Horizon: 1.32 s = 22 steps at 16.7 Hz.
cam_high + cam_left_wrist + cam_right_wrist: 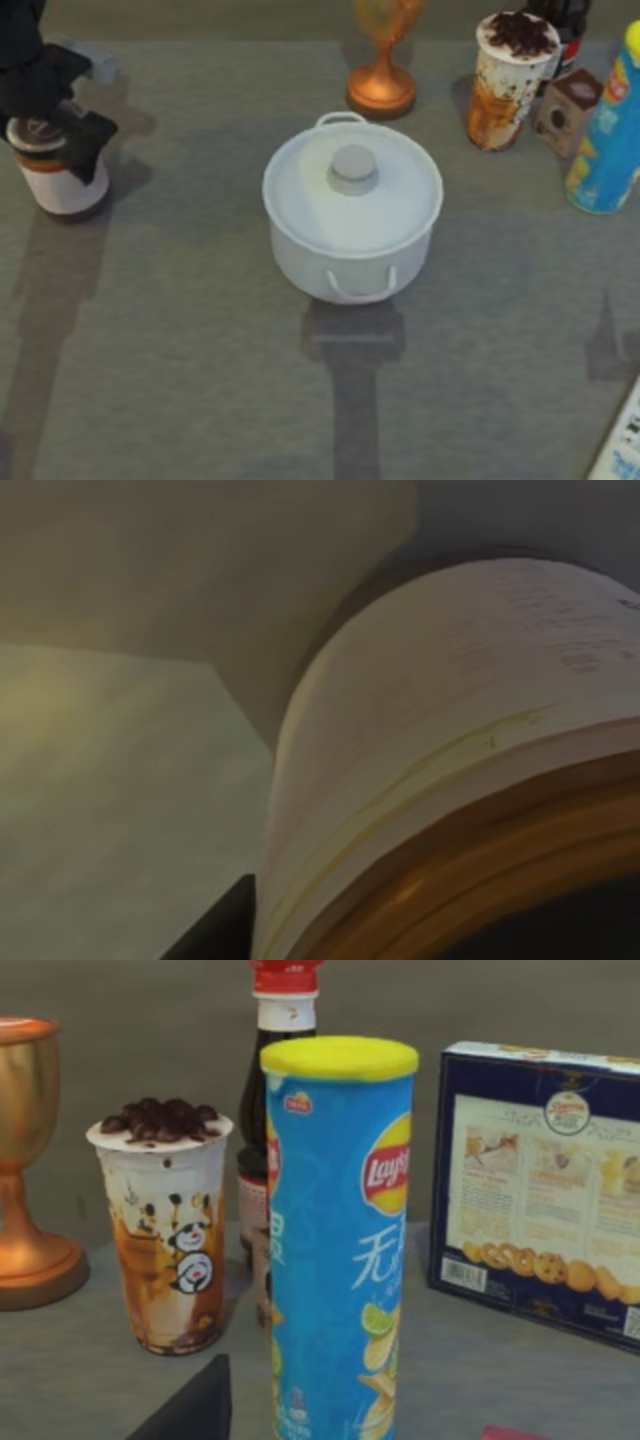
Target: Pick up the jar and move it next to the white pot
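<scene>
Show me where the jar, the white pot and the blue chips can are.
jar (62, 185), top view, white label on its side.
white pot (352, 168), top view, lid knob.
blue chips can (335, 1250), right wrist view, middle of its body.

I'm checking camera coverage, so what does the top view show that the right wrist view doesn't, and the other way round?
Only the top view shows the pot, the jar at the table's left and the left claw over it. Only the right wrist view shows the blue cookie box and the bottle's red cap. Both show the chips can, the cup and the goblet.
</scene>
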Each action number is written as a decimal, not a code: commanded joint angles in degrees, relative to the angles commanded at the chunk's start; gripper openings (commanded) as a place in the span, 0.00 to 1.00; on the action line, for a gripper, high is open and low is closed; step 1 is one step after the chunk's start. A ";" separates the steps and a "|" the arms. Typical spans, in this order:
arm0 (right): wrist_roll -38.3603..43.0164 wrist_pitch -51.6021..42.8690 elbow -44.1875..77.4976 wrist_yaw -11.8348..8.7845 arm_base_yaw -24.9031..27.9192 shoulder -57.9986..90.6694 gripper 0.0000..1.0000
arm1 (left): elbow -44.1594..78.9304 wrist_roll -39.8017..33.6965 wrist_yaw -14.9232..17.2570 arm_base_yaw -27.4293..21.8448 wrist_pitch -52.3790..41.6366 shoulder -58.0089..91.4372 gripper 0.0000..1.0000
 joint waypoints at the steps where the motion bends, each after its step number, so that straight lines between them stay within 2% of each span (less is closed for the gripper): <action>1: 0.00 0.00 0.00 0.00 0.00 0.00 1.00 | 0.00 0.00 0.00 0.00 0.00 0.00 0.00; 9: 0.00 0.00 0.00 0.00 0.00 0.00 1.00 | -0.90 0.03 -0.03 -0.07 -0.17 -0.89 0.00; 18: 0.00 0.00 0.00 0.00 0.00 0.00 1.00 | -19.75 0.05 -0.27 1.05 -4.38 -24.81 0.00; 22: 0.00 0.00 0.00 0.00 0.00 0.00 1.00 | -22.37 0.05 -0.29 1.28 -5.18 -27.54 0.00</action>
